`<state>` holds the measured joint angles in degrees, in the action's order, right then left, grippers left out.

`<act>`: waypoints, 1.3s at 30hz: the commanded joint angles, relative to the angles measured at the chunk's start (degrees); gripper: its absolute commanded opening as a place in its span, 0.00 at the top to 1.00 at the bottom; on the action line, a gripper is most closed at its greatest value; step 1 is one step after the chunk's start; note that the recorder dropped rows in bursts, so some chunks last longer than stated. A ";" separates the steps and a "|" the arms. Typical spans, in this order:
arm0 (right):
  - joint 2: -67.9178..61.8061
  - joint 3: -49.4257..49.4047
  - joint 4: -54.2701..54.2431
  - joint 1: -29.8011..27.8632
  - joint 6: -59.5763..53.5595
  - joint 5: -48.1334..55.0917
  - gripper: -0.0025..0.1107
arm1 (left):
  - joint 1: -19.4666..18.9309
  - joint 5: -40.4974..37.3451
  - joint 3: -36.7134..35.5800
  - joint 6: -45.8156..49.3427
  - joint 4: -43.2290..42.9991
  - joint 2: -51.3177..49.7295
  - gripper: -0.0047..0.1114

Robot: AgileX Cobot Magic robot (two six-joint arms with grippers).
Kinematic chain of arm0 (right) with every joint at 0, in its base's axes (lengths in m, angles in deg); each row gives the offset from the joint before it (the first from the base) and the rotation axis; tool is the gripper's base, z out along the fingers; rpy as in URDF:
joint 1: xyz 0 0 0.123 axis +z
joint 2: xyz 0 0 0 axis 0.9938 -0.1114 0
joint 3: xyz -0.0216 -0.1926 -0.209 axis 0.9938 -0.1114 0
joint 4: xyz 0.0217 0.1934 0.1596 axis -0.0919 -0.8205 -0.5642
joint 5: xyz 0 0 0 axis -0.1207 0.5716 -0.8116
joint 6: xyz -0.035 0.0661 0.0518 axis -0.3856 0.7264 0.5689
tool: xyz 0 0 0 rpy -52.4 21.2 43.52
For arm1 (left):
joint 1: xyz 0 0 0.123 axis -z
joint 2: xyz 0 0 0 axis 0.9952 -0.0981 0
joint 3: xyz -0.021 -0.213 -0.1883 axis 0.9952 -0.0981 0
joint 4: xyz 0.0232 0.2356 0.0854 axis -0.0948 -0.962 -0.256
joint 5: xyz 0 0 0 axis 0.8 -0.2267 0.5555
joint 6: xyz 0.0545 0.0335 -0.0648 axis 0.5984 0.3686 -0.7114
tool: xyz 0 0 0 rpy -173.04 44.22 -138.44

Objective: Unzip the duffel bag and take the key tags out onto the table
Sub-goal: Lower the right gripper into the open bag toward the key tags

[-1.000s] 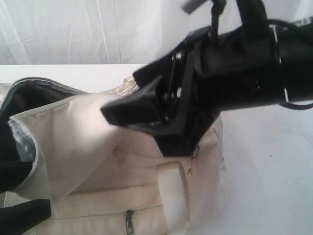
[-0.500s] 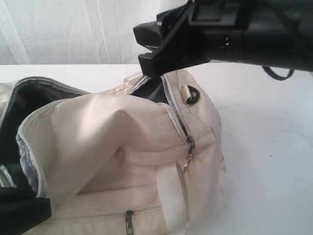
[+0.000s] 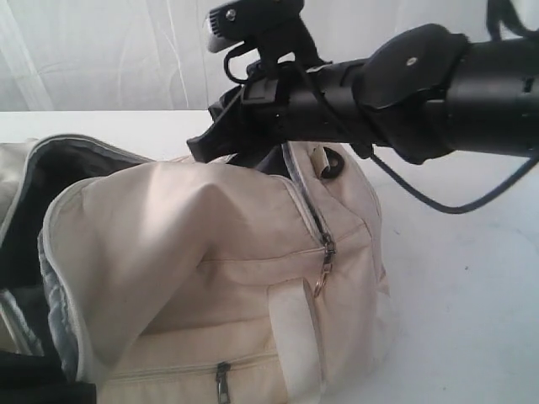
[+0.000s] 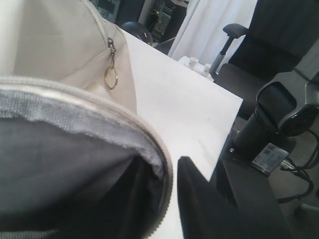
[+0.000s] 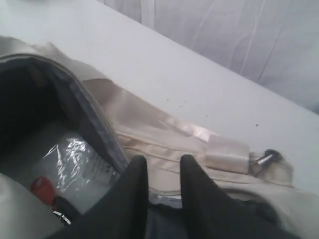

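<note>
The cream duffel bag lies on the white table with its top unzipped and its grey lining showing. My right gripper hangs over the opening, its fingers a little apart and empty, just above the bag's far rim. Inside the bag lies clear plastic with a red key tag and a metal ring beside it; a black tag shows next to the red one. My left gripper straddles the zipper rim: one finger stays outside it, the other is lost in the dark interior.
A zipper pull with a ring hangs at the bag's end, a black D-ring sits above it, and a pocket zipper pull is low on the front. White curtains stand behind. An office chair lies beyond the table edge.
My right arm has moved away from the camera and come down over the bag's opening, gripper now pointing left. My left gripper has sunk lower at the bottom left, and the bag's flap with it.
</note>
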<state>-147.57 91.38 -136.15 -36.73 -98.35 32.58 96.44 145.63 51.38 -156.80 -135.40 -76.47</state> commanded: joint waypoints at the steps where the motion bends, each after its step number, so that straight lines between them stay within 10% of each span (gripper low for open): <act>1: -3.58 1.61 -0.27 -0.08 0.67 8.87 0.80 | 2.37 1.08 -0.23 -0.39 0.38 0.65 0.72; 12: -4.15 1.61 -0.04 -0.08 0.06 65.55 0.83 | 5.32 1.08 0.31 5.68 0.38 0.65 0.72; 20: 0.14 1.50 9.30 1.60 0.12 65.55 0.94 | 5.32 1.04 4.08 7.41 0.38 0.65 0.39; 39: 1.71 -10.06 15.25 20.26 3.73 65.55 0.94 | 5.32 -12.31 4.08 10.14 0.49 0.65 0.39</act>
<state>-146.46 82.68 -121.63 -17.46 -94.67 97.81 101.29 134.85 54.95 -147.38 -135.40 -76.47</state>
